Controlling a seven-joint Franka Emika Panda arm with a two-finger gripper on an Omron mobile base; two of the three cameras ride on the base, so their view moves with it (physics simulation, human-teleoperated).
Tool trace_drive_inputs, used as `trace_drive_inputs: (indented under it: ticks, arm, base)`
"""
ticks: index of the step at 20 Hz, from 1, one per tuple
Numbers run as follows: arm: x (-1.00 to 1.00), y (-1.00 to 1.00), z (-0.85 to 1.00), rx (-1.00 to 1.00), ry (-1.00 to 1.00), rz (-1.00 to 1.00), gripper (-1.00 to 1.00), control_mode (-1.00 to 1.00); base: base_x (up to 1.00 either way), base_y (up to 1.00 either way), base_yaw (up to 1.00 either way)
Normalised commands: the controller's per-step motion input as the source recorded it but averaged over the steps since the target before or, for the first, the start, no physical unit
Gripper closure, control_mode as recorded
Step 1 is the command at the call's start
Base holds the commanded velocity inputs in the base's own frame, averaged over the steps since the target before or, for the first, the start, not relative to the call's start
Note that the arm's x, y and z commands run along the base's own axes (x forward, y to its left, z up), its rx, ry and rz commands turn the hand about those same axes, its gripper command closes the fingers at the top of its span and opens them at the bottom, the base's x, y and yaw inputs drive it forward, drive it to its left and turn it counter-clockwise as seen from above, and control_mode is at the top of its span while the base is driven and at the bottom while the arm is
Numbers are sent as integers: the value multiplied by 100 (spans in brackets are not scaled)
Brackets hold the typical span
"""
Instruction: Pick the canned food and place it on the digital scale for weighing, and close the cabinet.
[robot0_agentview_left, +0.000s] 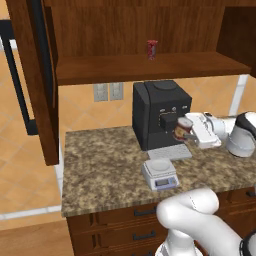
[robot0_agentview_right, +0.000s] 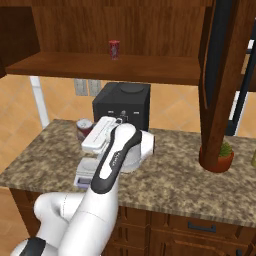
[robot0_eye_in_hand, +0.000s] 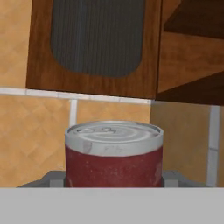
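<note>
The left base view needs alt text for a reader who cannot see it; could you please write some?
The robot's claw holds the canned food in the air in front of a black coffee machine, above and right of the digital scale on the speckled counter. The cabinet above stands open, a slim red can on its shelf.

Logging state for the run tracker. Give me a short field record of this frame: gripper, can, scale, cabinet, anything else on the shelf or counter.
gripper: gripper shut on the canned food, held above the counter in front of the coffee machine
canned food: canned food upright between the fingers, maroon with a grey top
digital scale: digital scale on the granite counter, plate bare, below and nearer than the can
cabinet: cabinet doors open
shelf: slim red can standing inside
counter extras: potted plant partly behind the right door
task status: can not yet on the scale
</note>
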Motion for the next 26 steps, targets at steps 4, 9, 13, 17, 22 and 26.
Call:
trace_drive_inputs:
  ticks: [4,9,13,17,22,26]
  arm:
    - [-1,-2,-43,-2,0,0,100,-100]
    - [0,0,-65,-8,0,0,100,-100]
    - [9,0,-65,-8,0,0,100,-100]
    - [24,0,-49,-5,0,-2,100,-100]
    - [40,0,-36,0,0,-1,100,-100]
    - [48,0,-58,-2,0,0,100,-100]
  base:
    - [0,0,0]
    - [0,0,0]
    - [0,0,0]
    - [0,0,0]
    - [0,0,0]
    - [0,0,0]
